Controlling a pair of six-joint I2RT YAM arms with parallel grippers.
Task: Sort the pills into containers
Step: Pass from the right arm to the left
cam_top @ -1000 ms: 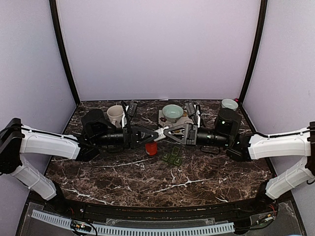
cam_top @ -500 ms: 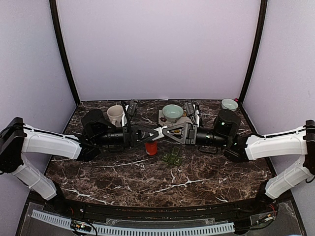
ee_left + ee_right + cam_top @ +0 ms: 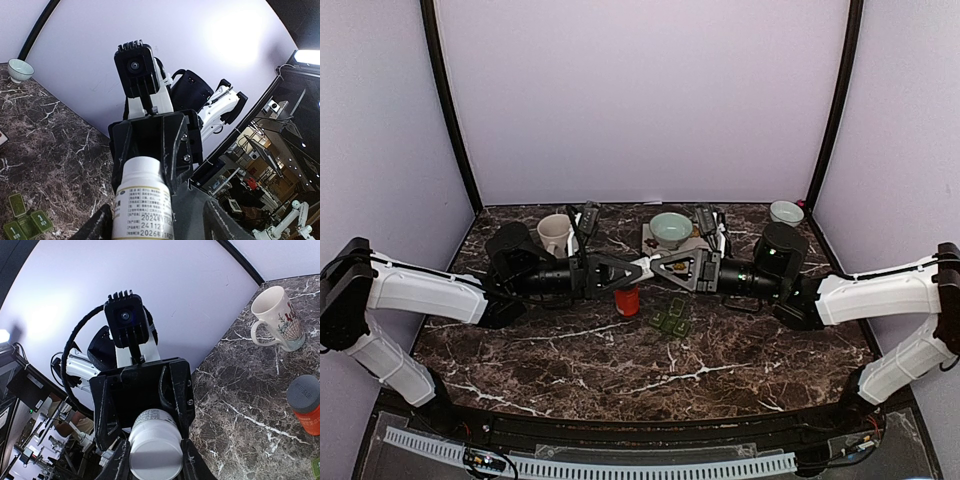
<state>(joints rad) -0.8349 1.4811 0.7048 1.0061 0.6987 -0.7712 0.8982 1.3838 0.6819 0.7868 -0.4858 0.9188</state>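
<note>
The right gripper [image 3: 653, 267] is pressed onto the cap end of the white pill bottle [image 3: 142, 200]. In the right wrist view both fingers [image 3: 119, 462] touch the sides of the round white cap. The left gripper [image 3: 632, 269] stands spread around the labelled body of the same bottle. In the left wrist view one finger lies close beside the label, while the other finger [image 3: 222, 227] is apart from it with a dark gap between. The bottle lies roughly horizontal in the air, cap toward the right arm and base toward the left arm. The two grippers meet tip to tip above the middle of the surface [image 3: 570, 360].

The pill-box strip [image 3: 670, 320] is dark green and lies flat on the surface, just on the near side of the two grippers and slightly toward the right arm. It is apart from both grippers. White numerals mark its lids, and one lid appears flipped up. The contents of the compartments cannot be told.

The orange bottle [image 3: 627, 300] with a grey cap stands upright on the surface directly below the held bottle, just beside the pill-box strip on its left. The beige mug [image 3: 555, 233] stands upright behind the left arm's wrist. The pale green bowl [image 3: 670, 228] rests on a light tray [image 3: 649, 240] at the far centre. A small bowl [image 3: 786, 211] stands in the far right corner.
</note>
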